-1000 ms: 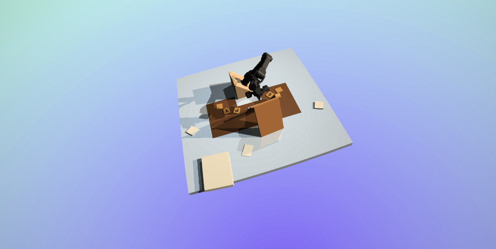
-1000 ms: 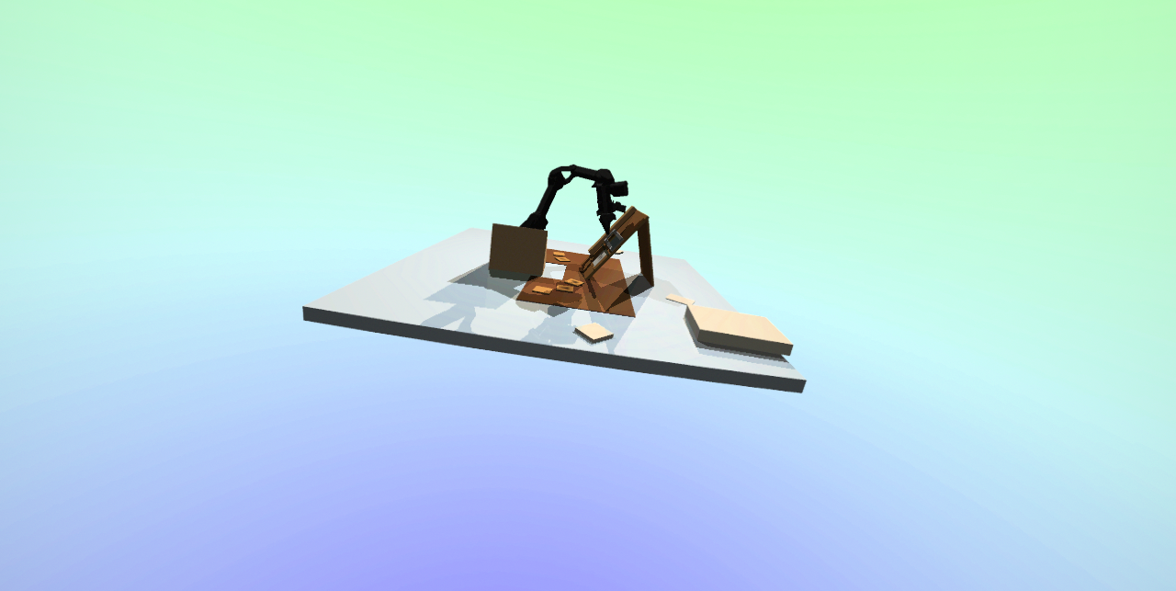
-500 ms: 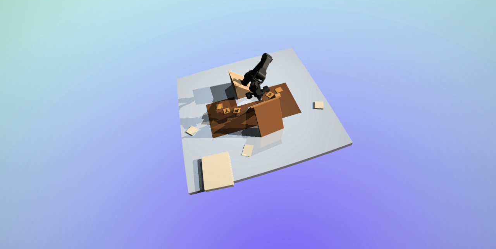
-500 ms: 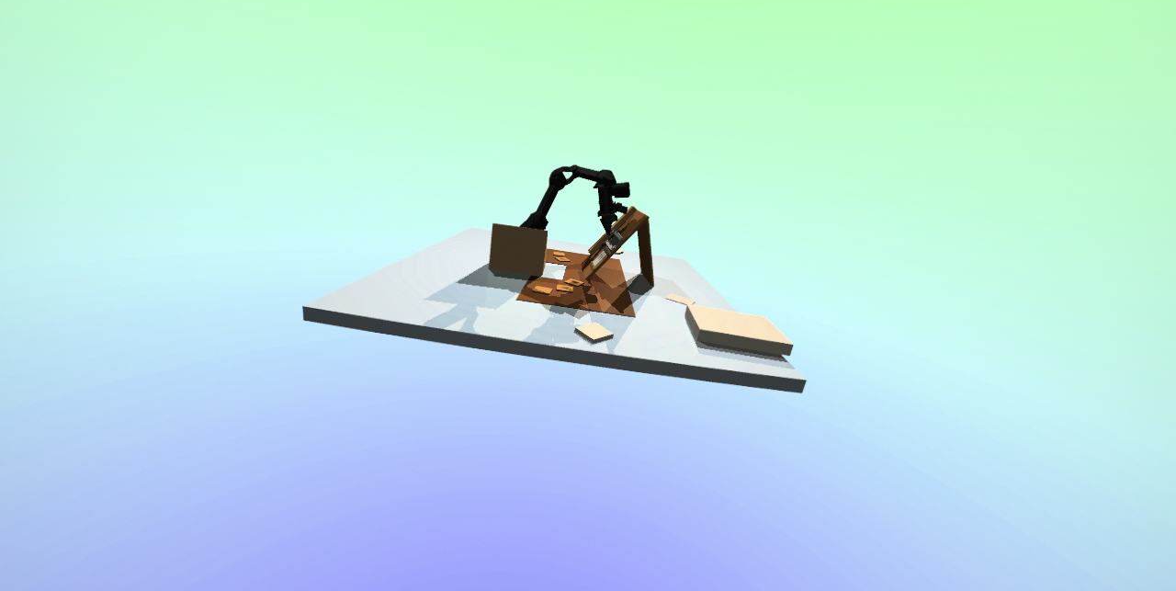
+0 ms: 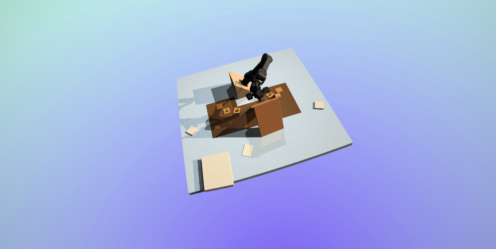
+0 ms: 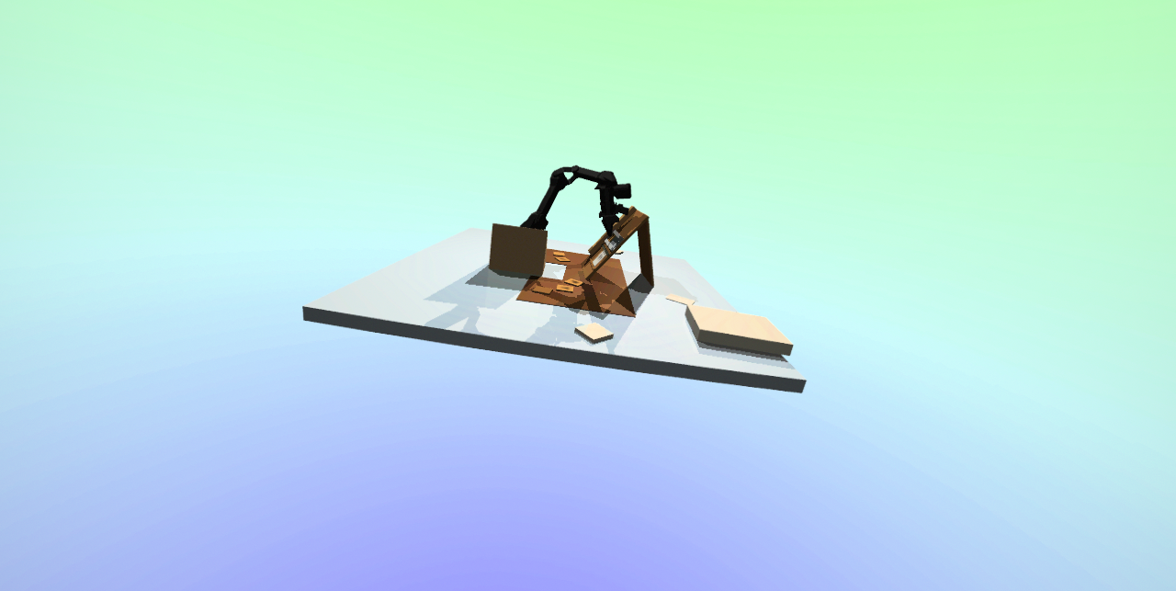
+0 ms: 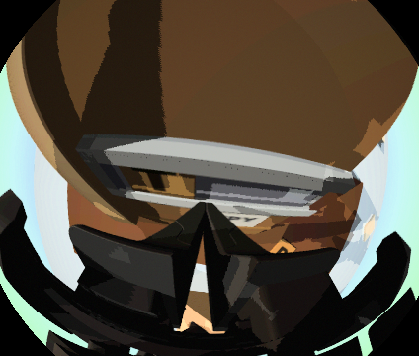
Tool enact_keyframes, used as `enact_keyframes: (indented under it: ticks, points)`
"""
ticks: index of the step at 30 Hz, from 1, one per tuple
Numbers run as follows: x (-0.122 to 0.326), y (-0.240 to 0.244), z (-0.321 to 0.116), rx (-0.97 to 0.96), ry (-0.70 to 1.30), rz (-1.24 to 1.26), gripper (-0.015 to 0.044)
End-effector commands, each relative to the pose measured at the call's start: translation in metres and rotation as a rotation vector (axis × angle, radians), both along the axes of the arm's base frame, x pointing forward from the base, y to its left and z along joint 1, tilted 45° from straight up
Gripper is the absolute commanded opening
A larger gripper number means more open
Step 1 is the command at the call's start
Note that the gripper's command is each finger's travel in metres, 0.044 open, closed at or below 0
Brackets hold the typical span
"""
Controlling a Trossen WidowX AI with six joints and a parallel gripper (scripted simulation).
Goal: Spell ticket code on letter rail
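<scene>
My gripper (image 5: 260, 100) (image 6: 611, 232) (image 7: 205, 209) is shut with nothing between its fingertips, at the front of the tilted board (image 6: 639, 217) (image 7: 249, 84), by the lower edge of its grey rail (image 7: 219, 147). One wooden tile (image 7: 180, 186) sits inside the rail towards its left end in the wrist view; its letter is shadowed and unclear. The ticket (image 6: 599, 257) (image 7: 256, 221) below the rail shows "PY"; my fingers hide its left part. A P tile (image 5: 236, 110) (image 7: 283, 245), a Y tile (image 5: 226, 110) and an S tile (image 5: 270, 95) lie on the brown mat (image 5: 293, 107).
More tiles (image 5: 219, 106) (image 5: 278, 89) lie at both sides of the mat. An upright panel (image 6: 517, 250) stands near the arm's base. A large cream block (image 5: 217, 171) (image 6: 738, 330) and small cream blocks (image 5: 318, 105) (image 5: 247, 150) (image 5: 191, 130) rest on the counter (image 5: 312, 133).
</scene>
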State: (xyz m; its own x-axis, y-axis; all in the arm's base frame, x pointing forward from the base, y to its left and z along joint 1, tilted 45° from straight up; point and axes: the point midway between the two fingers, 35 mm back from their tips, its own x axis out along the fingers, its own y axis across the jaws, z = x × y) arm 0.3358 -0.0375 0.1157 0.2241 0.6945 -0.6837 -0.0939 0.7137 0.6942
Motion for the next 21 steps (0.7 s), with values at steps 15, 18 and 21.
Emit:
enact_keyframes:
  ticks: [15, 18, 21]
  points:
    - [0.008, 0.0038, -0.0023, 0.0, -0.002, -0.003, 0.0]
    - [0.0092, 0.0045, -0.0027, 0.0, -0.002, -0.003, 0.0]
    - [0.0105, 0.0052, -0.0031, 0.0, -0.002, -0.003, 0.0]
